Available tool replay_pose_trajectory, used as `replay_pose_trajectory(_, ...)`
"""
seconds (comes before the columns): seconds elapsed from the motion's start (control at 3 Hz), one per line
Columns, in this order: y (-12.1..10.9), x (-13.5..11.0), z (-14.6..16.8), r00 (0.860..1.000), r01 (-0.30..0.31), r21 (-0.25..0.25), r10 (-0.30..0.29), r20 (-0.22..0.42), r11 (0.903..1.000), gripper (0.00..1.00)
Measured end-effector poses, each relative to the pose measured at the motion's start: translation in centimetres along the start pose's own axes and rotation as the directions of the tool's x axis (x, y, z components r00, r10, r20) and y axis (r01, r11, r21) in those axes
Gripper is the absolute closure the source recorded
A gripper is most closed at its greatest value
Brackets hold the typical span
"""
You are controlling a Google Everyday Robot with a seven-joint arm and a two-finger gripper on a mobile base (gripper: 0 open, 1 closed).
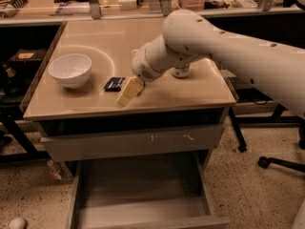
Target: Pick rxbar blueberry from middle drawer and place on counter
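Note:
The rxbar blueberry [114, 84], a small dark wrapper with white print, lies flat on the beige counter [157, 42], right of the bowl. My gripper [128, 92] is low over the counter, just to the right of the bar and at its edge. The white arm reaches in from the upper right. The middle drawer [143, 190] is pulled out below the counter, and its grey floor is bare.
A white bowl [70, 69] stands on the counter's left side. A green-and-white can [181, 72] stands behind my arm, partly hidden. A closed drawer front with pale scratches [133, 142] sits above the open drawer. A cluttered bench [95, 4] runs behind, and a chair base [281, 163] is at the right.

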State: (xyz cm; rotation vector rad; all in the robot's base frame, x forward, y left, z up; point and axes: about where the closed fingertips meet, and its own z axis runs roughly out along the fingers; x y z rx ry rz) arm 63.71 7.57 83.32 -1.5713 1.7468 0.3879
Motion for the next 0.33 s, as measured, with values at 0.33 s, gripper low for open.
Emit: replay_pose_trajectory(0.33,0.0,0.0,0.0,1.0,0.0,0.0,0.0,0.0,1.0,0.0)
